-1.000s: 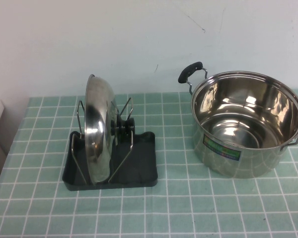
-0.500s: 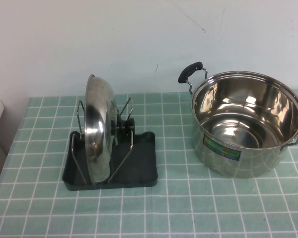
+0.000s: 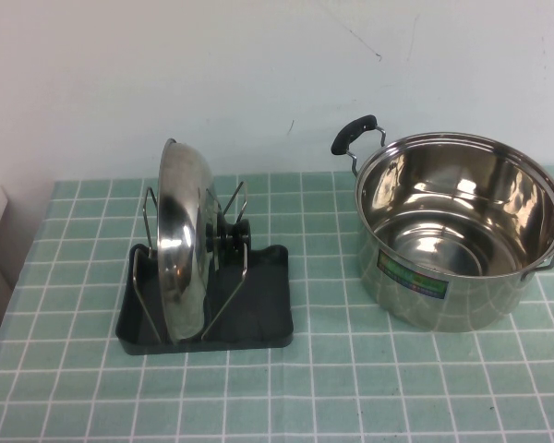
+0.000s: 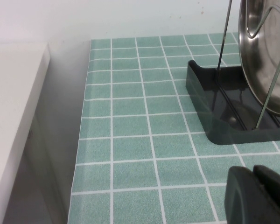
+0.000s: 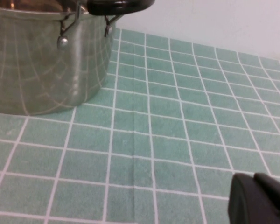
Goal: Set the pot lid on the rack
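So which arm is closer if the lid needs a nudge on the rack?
Left. The left gripper sits beside the rack holding the pot lid; the right gripper sits by the pot.

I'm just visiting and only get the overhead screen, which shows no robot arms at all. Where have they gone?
Observer: Both are pulled back off that view. The left gripper hangs low over the tiled table, short of the rack, with its fingers together.
Visitor: Is the lid really seated in that rack?
Observer: Yes. Up close, the pot lid stands on edge in the tray with a wire divider crossing its face, and nothing grips it.
Visitor: And the other arm?
Observer: The right gripper is also shut, low over bare tiles beside the pot, not touching it.
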You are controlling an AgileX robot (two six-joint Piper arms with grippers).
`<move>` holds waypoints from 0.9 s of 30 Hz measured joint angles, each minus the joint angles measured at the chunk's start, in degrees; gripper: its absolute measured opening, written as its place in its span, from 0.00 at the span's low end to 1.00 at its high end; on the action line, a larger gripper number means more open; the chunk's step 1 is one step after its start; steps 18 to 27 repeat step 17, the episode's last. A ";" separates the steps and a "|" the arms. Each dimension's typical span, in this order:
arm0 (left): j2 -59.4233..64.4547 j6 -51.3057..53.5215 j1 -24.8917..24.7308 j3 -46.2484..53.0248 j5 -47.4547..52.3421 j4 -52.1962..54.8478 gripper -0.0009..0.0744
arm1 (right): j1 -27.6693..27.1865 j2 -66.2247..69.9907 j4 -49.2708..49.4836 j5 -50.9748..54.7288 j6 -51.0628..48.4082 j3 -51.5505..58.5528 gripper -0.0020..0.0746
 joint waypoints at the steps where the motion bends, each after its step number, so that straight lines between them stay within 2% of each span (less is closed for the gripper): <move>1: 0.00 0.00 0.00 0.00 0.00 0.00 0.01 | 0.00 0.00 -0.23 0.00 0.26 0.00 0.02; 27: 0.00 0.00 0.00 0.00 0.00 0.00 0.01 | 0.00 0.00 -0.97 0.00 0.59 0.00 0.02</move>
